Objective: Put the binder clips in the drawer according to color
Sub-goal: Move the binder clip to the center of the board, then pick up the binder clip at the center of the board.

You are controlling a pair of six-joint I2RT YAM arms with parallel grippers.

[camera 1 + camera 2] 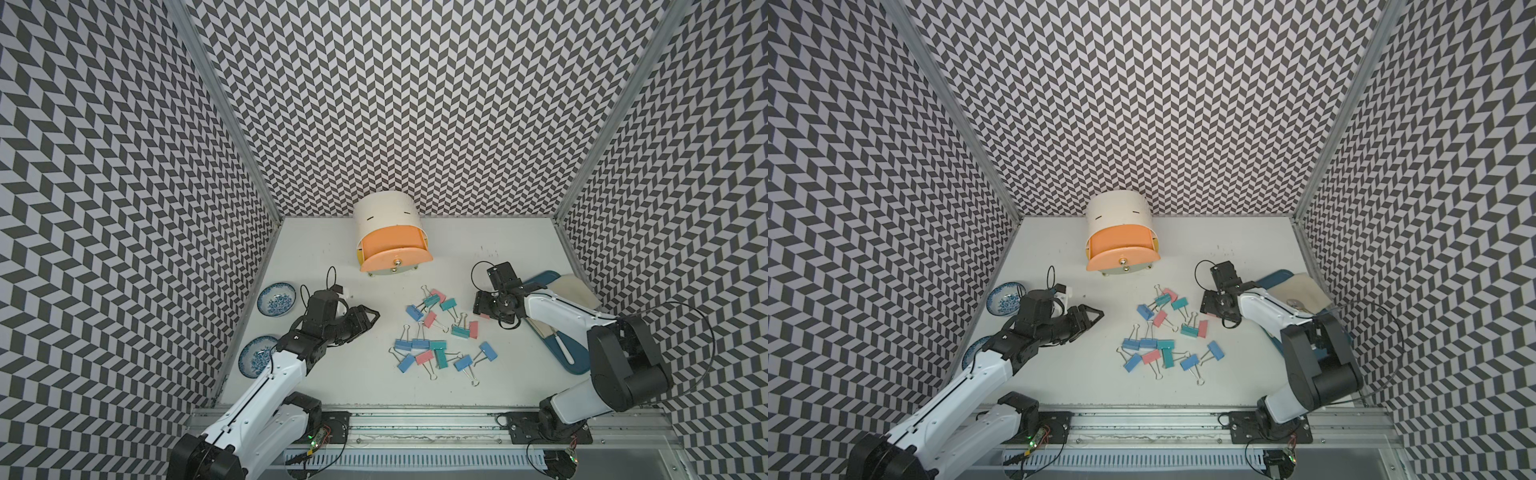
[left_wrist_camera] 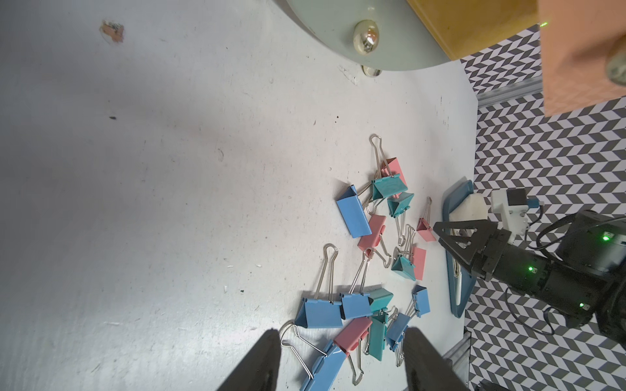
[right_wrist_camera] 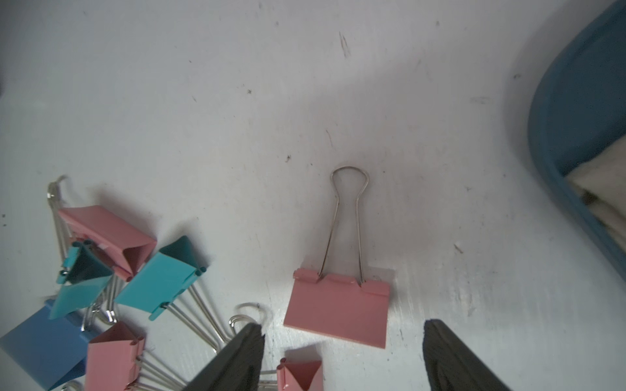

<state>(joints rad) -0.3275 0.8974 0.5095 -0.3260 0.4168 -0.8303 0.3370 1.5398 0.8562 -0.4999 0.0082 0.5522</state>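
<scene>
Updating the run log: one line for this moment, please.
drawer: top open; clips: on table; left claw: open, empty; right claw: open over pink clip

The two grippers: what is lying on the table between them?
The loose binder clips, pink, blue and teal, lie scattered on the table between the left gripper and the right gripper. Both top views show this.

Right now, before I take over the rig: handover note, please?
Left hand: open, empty, beside the clip pile.
Right hand: open, empty, poised over a lone pink clip lying flat near the blue tray.
Done: peach top drawer pulled out; no clip visible inside.
To do: every clip is on the table, unsorted; sort pink, blue, teal into drawers.
</scene>
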